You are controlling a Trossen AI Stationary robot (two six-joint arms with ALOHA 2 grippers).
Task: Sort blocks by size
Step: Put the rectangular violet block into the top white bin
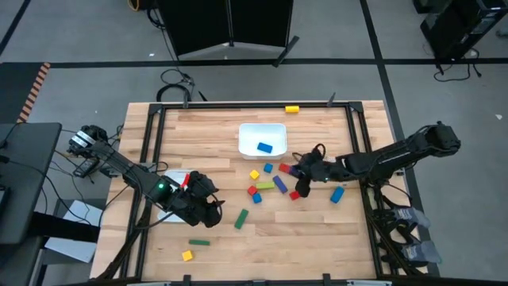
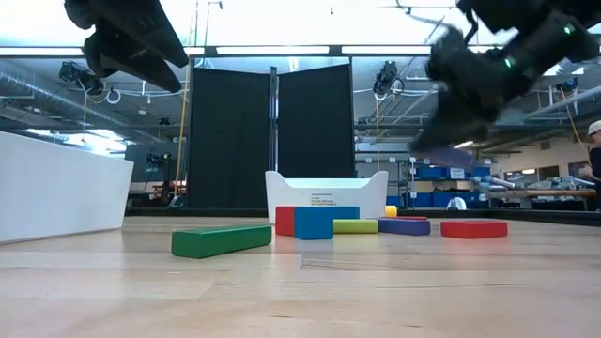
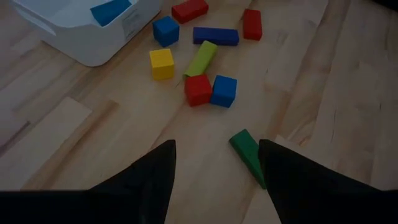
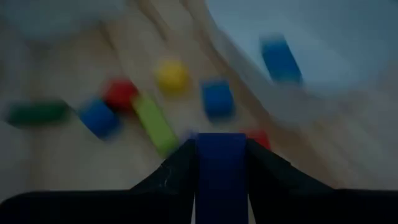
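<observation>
Wooden table (image 1: 333, 230): one white tray (image 1: 262, 138), two grippers.

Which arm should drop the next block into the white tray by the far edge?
Right. The right hand is shut on a blue bar and sits close to the white tray. The left hand is open and empty, over a green bar, farther away.

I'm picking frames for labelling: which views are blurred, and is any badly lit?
Right wrist view: heavily smeared, the blue bar between its fingers the clearest thing. Low view: the right gripper is blurred and ceiling lights glare white. Left wrist view: sharp, its fingers in dark shade. High view: sharp, evenly lit.
</observation>
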